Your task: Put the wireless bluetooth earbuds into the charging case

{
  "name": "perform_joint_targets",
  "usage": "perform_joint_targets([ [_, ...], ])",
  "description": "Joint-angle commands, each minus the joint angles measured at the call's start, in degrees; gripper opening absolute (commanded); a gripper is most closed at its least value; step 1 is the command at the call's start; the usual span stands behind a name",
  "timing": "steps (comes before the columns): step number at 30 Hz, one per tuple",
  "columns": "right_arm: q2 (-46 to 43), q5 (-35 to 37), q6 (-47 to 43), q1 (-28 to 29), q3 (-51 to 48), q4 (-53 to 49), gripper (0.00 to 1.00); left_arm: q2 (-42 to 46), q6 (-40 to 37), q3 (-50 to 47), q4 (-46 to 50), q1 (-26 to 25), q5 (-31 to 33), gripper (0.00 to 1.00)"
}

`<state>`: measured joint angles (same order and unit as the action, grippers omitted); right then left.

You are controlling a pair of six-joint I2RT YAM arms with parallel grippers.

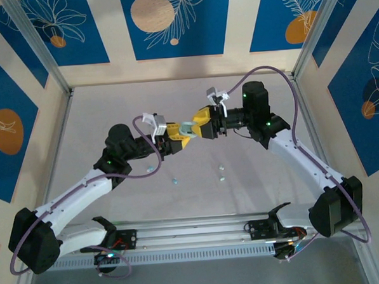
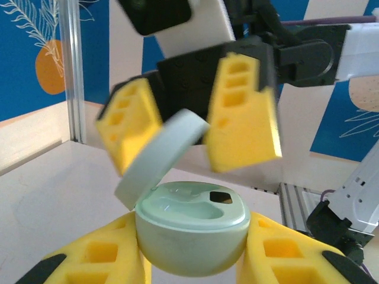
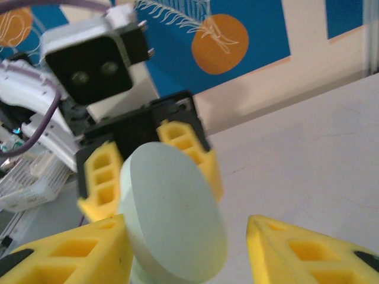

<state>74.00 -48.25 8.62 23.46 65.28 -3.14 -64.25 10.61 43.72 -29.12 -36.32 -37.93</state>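
grey table (image 1: pixel 111 108); mint case (image 2: pixel 192 236) clamped in left jaws, lid (image 2: pixel 160 157) open.

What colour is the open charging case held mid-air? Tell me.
The rounded plastic charging case is pale mint green, lid included; left wrist view shows it best.

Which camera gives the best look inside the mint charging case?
Left wrist: the charging case sits close, lid raised, wells visible. Right wrist shows the lid's outer face; top external, a tiny pale speck.
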Motion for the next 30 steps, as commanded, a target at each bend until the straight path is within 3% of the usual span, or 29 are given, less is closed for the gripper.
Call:
perform_joint_targets([
  [1, 2.3, 3.1, 5.2, -0.5, 3.2, -3.3, 0.54, 0.4, 0.4, -0.3, -4.2, -0.5, -1.8, 0.26],
  [15, 4.7, -3.2, 20.6, -1.1, 9.5, -13.5, 0.59, 0.0, -2.9, -4.2, -10.7, -0.6, 5.8, 0.29],
  [25, -3.2, 9.9, 23.9, -6.2, 5.3, -18.4, 0.62, -0.5, -2.9, -7.5, -16.7, -0.6, 8.5, 0.27],
  [30, -4.0, 21.2, 27.6, -11.3, 3.4, -29.9, 0.57, 0.0, -2.5, -8.8, -17.7, -0.6, 9.0, 0.27],
])
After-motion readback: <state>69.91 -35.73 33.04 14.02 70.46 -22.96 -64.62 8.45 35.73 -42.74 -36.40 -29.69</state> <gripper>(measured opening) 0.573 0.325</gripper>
